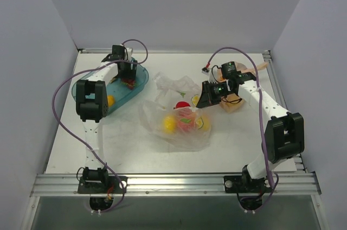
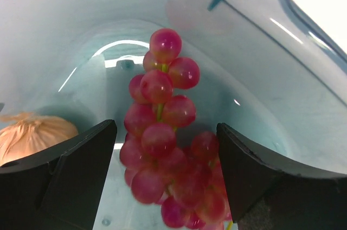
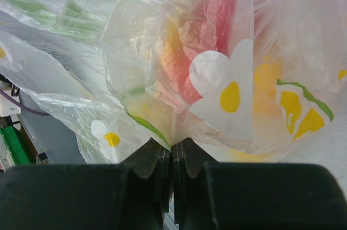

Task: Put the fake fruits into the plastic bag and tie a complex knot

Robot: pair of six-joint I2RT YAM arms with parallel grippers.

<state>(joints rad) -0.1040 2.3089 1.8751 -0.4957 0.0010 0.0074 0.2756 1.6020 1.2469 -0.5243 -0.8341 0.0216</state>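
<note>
The clear plastic bag (image 1: 179, 127), printed with white daisies, lies mid-table holding several fake fruits: yellow (image 1: 169, 124) and red. My right gripper (image 1: 198, 103) is shut on the bag's upper edge; in the right wrist view the fingers (image 3: 162, 170) pinch the film (image 3: 227, 78), with red and yellow fruit showing through. My left gripper (image 1: 128, 78) is open, down in the teal tray (image 1: 144, 74), its fingers either side of a bunch of red grapes (image 2: 162, 132). A yellow fruit (image 1: 110, 100) also lies in the tray. No knot shows.
A peach-orange tied bag (image 1: 234, 103) lies behind the right arm at the back right. A pale orange fruit (image 2: 32, 132) sits in the tray left of the left fingers. The tray wall (image 2: 244, 67) curves close around the grapes. Grey walls enclose the table.
</note>
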